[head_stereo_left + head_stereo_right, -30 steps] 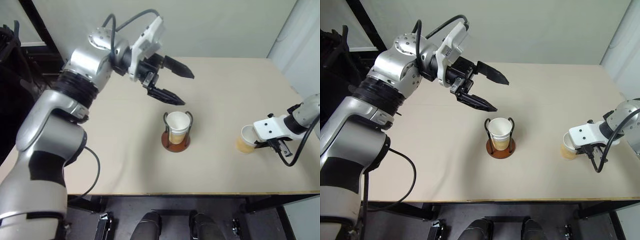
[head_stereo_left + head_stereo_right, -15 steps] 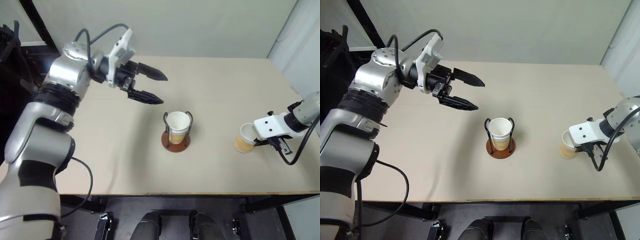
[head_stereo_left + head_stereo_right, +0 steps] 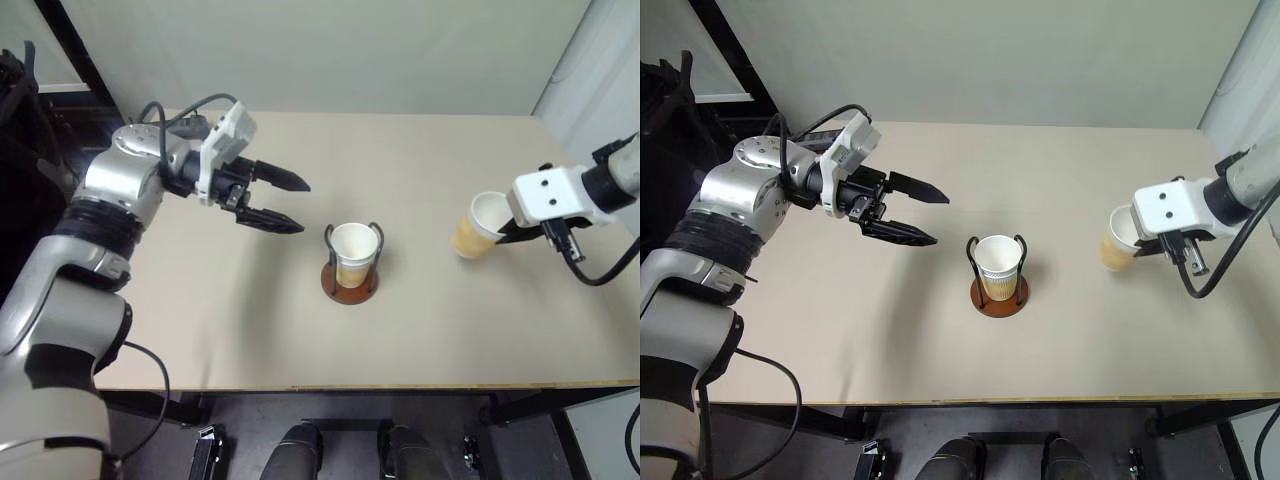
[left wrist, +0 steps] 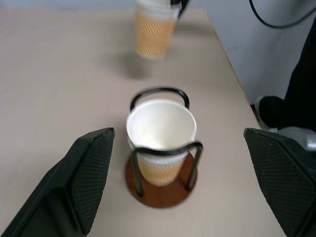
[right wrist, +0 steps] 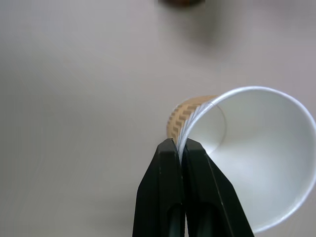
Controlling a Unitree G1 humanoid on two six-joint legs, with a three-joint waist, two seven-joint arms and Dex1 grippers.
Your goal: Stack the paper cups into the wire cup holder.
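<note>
Lifted off the table, right hand (image 5: pixel 180 148) pinches a cup's (image 3: pixel 475 227) rim; left hand (image 3: pixel 285 203) spread.

The right gripper (image 5: pixel 181 148) has its two black fingers pinched tight on the white rim of a paper cup (image 5: pixel 252 148), which hangs tilted over the beige table (image 5: pixel 74 98).
</note>
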